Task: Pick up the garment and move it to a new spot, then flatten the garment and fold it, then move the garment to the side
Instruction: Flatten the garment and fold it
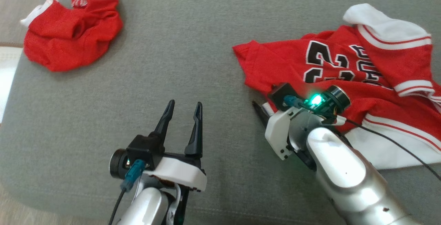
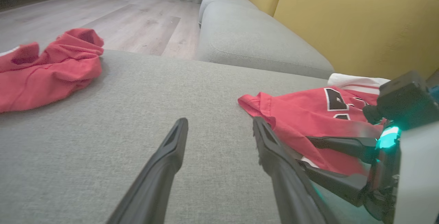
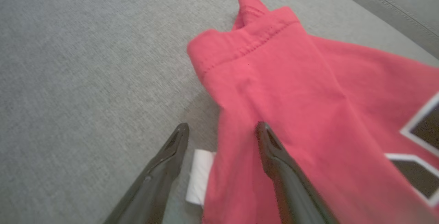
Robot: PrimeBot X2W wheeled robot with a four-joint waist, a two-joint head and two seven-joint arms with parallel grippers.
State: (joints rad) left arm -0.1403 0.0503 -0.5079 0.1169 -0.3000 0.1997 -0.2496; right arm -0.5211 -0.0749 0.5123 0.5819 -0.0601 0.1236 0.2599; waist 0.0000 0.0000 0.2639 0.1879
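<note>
Head view. Grey sofa seat under both arms.

The jersey is red with white trim and black numerals outlined in white. It lies spread and rumpled on the seat at 2 to 3 o'clock, with one red corner reaching toward the centre. Its white bands run along the 3 and 4 o'clock side.

My right tool is spread wide and holds nothing. It sits at the jersey's near edge, straddling it. In the right wrist view one finger lies over the red cloth at 5 o'clock and the other over bare grey fabric at 7 o'clock. A scrap of white trim peeks from under the red edge between them. I cannot tell whether the fingers touch the cloth.

My left tool is at 6 o'clock, also spread wide and empty, with its fingers pointing to 12 over bare seat. It is well apart from the jersey.

A second crumpled red garment sits at 10 to 11 o'clock near the seat's edge.

The left wrist view shows a yellow backrest at 1 o'clock and a wood floor at 11 o'clock.
</note>
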